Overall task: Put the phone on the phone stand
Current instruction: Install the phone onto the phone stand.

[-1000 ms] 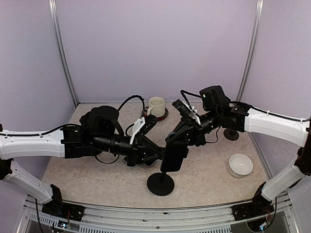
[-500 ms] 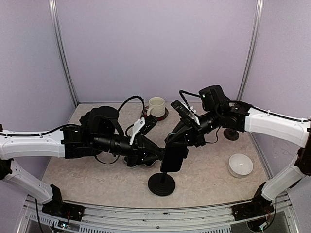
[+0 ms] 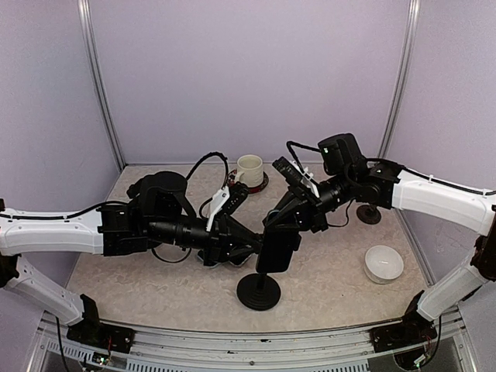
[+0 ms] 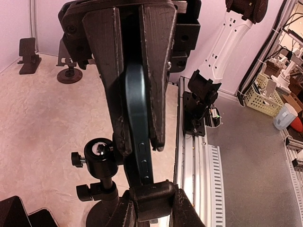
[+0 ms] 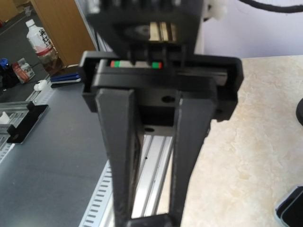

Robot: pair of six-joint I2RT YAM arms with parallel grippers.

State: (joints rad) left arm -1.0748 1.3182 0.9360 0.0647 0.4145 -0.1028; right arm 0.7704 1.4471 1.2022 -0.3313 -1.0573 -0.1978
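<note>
Holding pattern, basically. Against the frames up to a second ago, the phone has barely moved: it's still upright at centre frame in the top view, over the phone stand, not seated.

- Only visible shift is that the stand's base sits a hair further up-right in the frame, and the right wrist is nudged slightly. Possibly the stand is being bumped, can't confirm.
- The right gripper shows no phone between its jaws.
- The left gripper is pinching the phone's lower end, at upper centre of the left wrist view.
- In that same view the stand's ball head sits lower left of the phone's edge, beside it rather than under it.

My read: we're in fine alignment, not placement. The phone needs to shift onto the head before the left gripper releases, and the stand could slide on the tabletop.
</note>
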